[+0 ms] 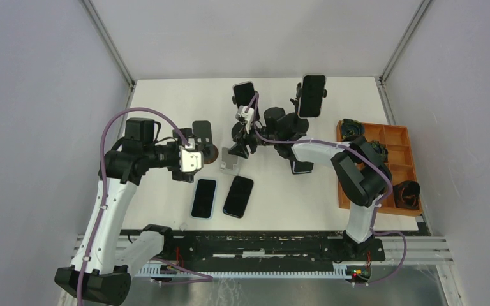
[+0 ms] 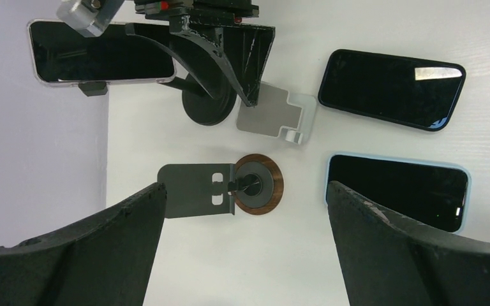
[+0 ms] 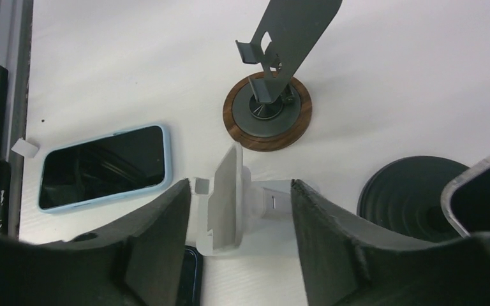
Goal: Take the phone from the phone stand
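The flat black phone (image 1: pixel 238 196) lay just beside the small white plastic stand (image 1: pixel 230 159), off it, so the job looked done, and the right gripper (image 3: pixel 239 185) hung open and empty above that stand.

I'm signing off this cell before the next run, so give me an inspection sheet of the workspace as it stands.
Surface: white table, no spills seen.
Job's things: back-left phone and back-right phone mounted upright; blue-cased phone and dark phone flat near the front; white stand and wood-base stand both hold nothing.
Clutter: orange tray at the right, black items in it.
Pincers: left pincer open above the wood-base stand; right pincer open astride the white stand.
Cables: purple cables loop along both arms.
Surroundings: grey walls; metal rail at the near edge.
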Controlling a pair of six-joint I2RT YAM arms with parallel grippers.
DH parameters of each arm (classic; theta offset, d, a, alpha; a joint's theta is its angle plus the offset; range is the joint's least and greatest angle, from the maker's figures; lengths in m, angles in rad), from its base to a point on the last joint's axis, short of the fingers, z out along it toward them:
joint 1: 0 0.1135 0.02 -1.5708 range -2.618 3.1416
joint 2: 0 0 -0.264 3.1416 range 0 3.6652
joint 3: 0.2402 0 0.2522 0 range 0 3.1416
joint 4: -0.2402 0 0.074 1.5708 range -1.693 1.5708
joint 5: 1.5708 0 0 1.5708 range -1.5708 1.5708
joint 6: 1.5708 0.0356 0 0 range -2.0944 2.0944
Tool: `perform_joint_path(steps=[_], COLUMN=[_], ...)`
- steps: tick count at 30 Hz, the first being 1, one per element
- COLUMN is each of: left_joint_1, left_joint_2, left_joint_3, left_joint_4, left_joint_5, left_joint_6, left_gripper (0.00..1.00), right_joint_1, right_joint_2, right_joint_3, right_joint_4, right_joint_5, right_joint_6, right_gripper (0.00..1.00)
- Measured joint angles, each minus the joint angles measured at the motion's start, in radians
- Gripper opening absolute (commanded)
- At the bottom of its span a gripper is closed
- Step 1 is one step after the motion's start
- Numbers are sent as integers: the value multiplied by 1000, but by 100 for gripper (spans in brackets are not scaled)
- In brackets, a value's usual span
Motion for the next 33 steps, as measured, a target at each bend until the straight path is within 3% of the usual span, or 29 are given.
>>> perform_joint_path(steps=[4,7,18,26,33], left_joint_1=[0,0,0,0,0], left_joint_2=[10,23,134,161,161], left_joint_3=[2,9,110,116,128], left_joint_4=[1,3,80,84,70], left_joint_5=[16,21,26,25,24], left_joint_6=[-36,-80,-345,-416,-417], left_gripper=[100,100,100,100,100], right_joint_1=[0,0,-74,-336,-465], right_joint_2=[-70,-182,-788,-935,-911], right_joint_3=[-21,-58,-359,-583,-638], right_joint_4=[-32,-57,-172,-259,-139], right_joint_5=[34,71,324,380,331], right_joint_6=[-21,-36,-4,94,148], right_gripper=[89,98,98,98,98])
